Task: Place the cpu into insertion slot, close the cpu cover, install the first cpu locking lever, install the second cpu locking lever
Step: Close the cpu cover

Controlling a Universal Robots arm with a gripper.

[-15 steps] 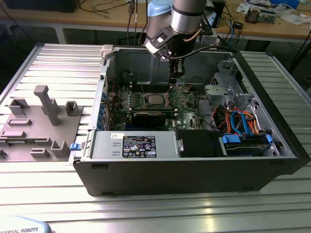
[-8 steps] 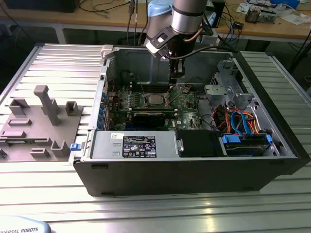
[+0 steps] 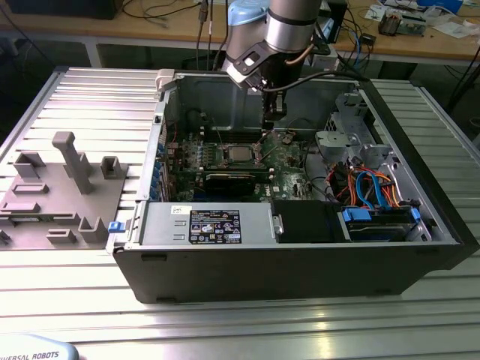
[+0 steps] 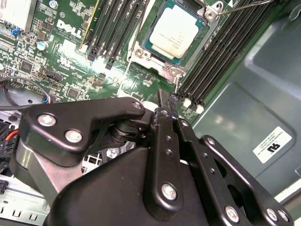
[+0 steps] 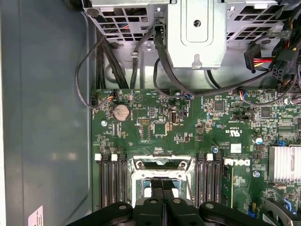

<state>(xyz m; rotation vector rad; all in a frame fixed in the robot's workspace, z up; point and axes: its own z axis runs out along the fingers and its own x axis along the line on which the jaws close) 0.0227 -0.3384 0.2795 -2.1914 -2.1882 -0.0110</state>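
The cpu (image 4: pixel 174 30) lies flat in its socket on the green motherboard (image 4: pixel 70 61); in the exterior view the cpu (image 3: pixel 238 155) sits mid-board inside the open computer case. The silvery cpu cover (image 4: pixel 141 49) frames it and looks lowered around it. A thin wire locking lever (image 4: pixel 244 5) stands free beside the socket. My gripper (image 3: pixel 271 118) hangs just above the board, to the exterior view's right of the socket. Its black fingers (image 5: pixel 156 186) are pressed together over the socket frame (image 5: pixel 162 162), with nothing seen between them. In the second wrist view the gripper (image 4: pixel 165 96) tapers to a shut tip.
Black memory slots (image 4: pixel 221 56) flank the socket on both sides. A metal drive cage (image 5: pixel 197 28) with cables stands past the board, and a finned heat sink (image 5: pixel 284 162) sits nearby. The power supply (image 3: pixel 214 225) and blue cables (image 3: pixel 375 187) fill the case front. A grey fixture (image 3: pixel 60 187) lies outside.
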